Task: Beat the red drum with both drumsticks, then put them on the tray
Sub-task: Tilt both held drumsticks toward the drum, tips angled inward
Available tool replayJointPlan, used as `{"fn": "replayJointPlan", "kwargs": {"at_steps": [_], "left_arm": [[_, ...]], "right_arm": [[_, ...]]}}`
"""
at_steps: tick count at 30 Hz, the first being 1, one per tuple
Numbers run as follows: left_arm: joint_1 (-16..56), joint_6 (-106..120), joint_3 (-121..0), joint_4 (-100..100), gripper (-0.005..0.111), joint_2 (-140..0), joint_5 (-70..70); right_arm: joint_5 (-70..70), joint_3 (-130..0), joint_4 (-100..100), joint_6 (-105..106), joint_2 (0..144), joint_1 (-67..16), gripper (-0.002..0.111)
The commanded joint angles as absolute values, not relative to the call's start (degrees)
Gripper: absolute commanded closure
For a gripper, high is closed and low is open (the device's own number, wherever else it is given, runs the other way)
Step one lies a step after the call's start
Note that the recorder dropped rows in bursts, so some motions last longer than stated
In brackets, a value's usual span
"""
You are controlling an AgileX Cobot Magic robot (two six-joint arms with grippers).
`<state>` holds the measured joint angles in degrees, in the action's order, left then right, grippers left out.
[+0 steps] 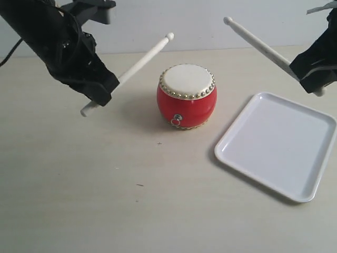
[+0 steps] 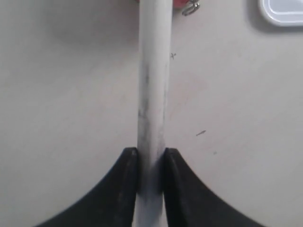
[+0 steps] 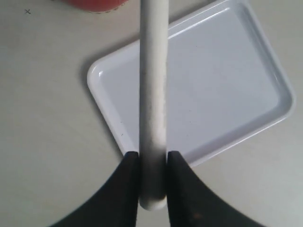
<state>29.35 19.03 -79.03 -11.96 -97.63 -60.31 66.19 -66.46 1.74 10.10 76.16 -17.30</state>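
The red drum (image 1: 187, 96) with its cream, stud-ringed top stands mid-table. My left gripper (image 1: 100, 89) is shut on one drumstick (image 1: 142, 59) near its butt end. That stick slants up to the right, and its tip hangs in the air above the left part of the drum in the exterior view. In the left wrist view the stick (image 2: 154, 80) runs straight out from the gripper (image 2: 151, 158). My right gripper (image 1: 310, 79) is shut on the other drumstick (image 1: 258, 43), whose tip points up and left, well above the table. The right wrist view shows this stick (image 3: 153, 85) clamped in the gripper (image 3: 152, 158) over the white tray (image 3: 227, 80). In the exterior view the tray (image 1: 279, 142) lies right of the drum.
The pale table (image 1: 105, 200) stretches bare in front of the drum, with only a few small specks (image 1: 139, 185). A white wall (image 1: 195, 23) closes the back. The drum's side ring (image 1: 176, 120) faces the front.
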Motion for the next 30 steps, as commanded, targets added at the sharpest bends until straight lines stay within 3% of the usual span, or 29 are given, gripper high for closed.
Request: {"fn": "replayJointPlan", "kwargs": {"at_steps": [1, 14, 19, 30], "left_arm": [[32.12, 19.22, -79.43, -12.08, 0.107, -98.8, -62.35], [34.03, 18.82, -82.8, -9.75, 0.107, -100.87, -64.08], [34.29, 18.09, -83.23, -9.61, 0.107, -111.78, -69.96], [27.38, 17.93, -83.95, -10.41, 0.107, -94.56, -68.93]], "right_arm": [[64.85, -65.23, 2.07, 10.78, 75.79, -16.93, 0.108], [62.65, -63.33, 3.11, 11.46, 75.89, -16.93, 0.108], [62.42, -63.33, 4.59, 11.74, 75.89, -16.93, 0.108], [63.5, -63.33, 8.72, 13.86, 85.28, -19.49, 0.108]]}}
